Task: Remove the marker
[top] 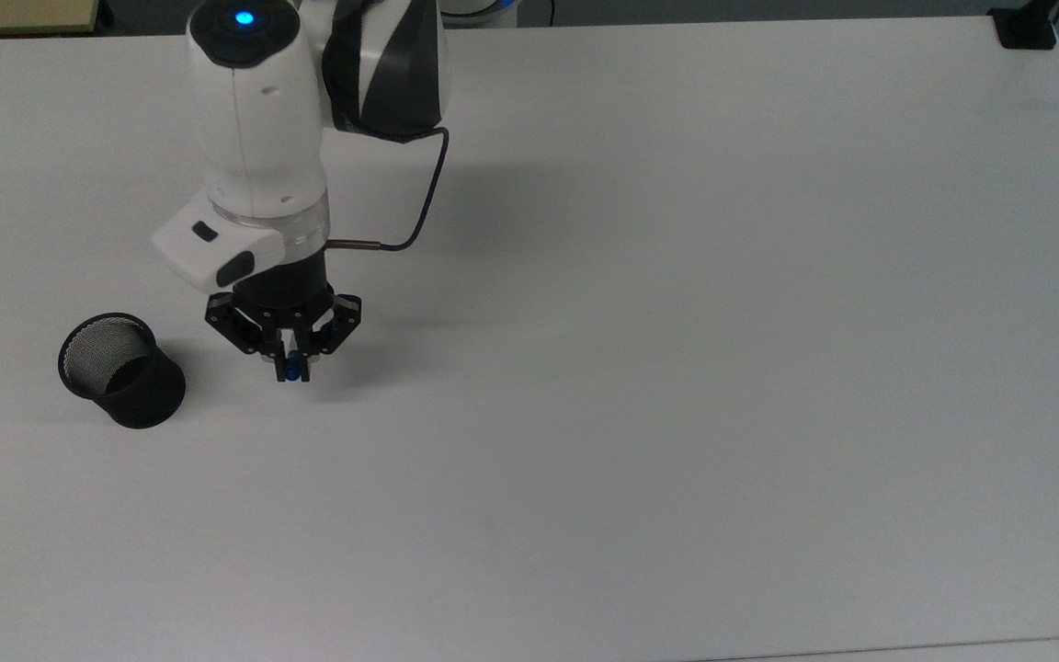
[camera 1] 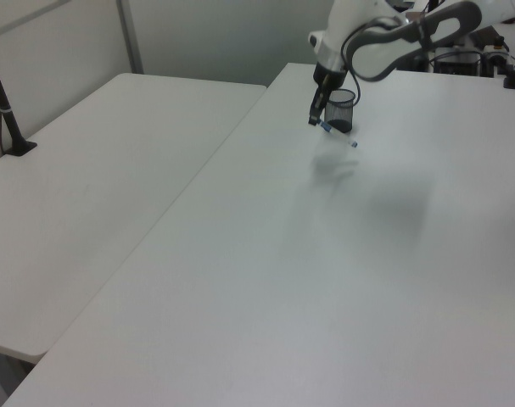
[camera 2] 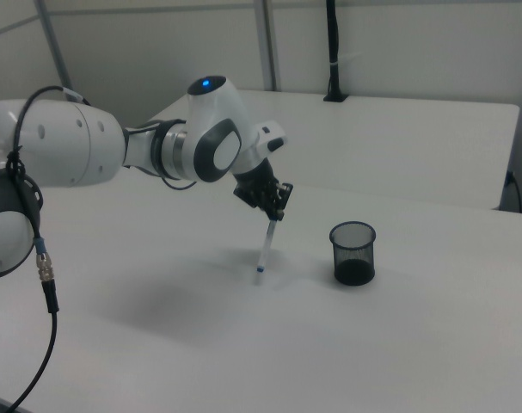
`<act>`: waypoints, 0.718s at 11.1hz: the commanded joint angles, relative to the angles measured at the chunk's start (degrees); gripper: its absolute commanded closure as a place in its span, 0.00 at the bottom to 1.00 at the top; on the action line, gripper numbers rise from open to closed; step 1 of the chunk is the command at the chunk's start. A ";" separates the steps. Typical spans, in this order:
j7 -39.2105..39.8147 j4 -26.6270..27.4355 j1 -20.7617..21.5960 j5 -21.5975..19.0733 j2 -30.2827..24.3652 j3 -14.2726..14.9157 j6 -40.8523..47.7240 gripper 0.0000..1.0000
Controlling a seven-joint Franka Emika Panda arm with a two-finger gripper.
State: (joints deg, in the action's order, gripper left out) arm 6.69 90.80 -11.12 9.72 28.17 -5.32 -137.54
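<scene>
In the top view, the black two-finger gripper point(top: 292, 361) of the white robot arm point(top: 258, 138) is hanging over the white tabletop point(top: 677, 368), its fingers clamping the slim white marker with the blue cap point(top: 291, 370), seen almost end-on, to the top view's right of the black mesh cup point(top: 121, 370) and apart from it. In the left view, the gripper point(camera 1: 315, 119) is gripping the marker point(camera 1: 338, 135) by one end, the pen slanting down toward the left view's right in front of the cup point(camera 1: 341, 109). In the right view, the marker point(camera 2: 265, 246) is dangling from the gripper point(camera 2: 274, 215), its lower tip sitting close above the tabletop point(camera 2: 372, 344), with the cup point(camera 2: 353, 252) standing upright near it on the right view's right.
</scene>
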 commanded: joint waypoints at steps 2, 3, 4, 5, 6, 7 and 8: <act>0.95 0.70 1.62 0.65 2.93 0.31 0.08 0.76; 0.95 0.61 1.63 0.74 3.55 0.31 -0.01 0.68; 0.87 0.61 1.71 0.74 3.64 0.31 -0.01 0.47; 0.86 0.61 2.24 0.65 3.56 0.31 0.08 0.24; 0.69 0.52 2.76 0.57 3.47 0.40 0.25 0.00; -1.23 0.35 3.81 0.56 2.51 0.40 0.69 0.00; -3.51 0.52 4.69 0.56 0.41 0.40 1.30 0.00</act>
State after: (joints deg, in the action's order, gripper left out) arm 6.56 90.79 -8.82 9.81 32.21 -5.36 -137.55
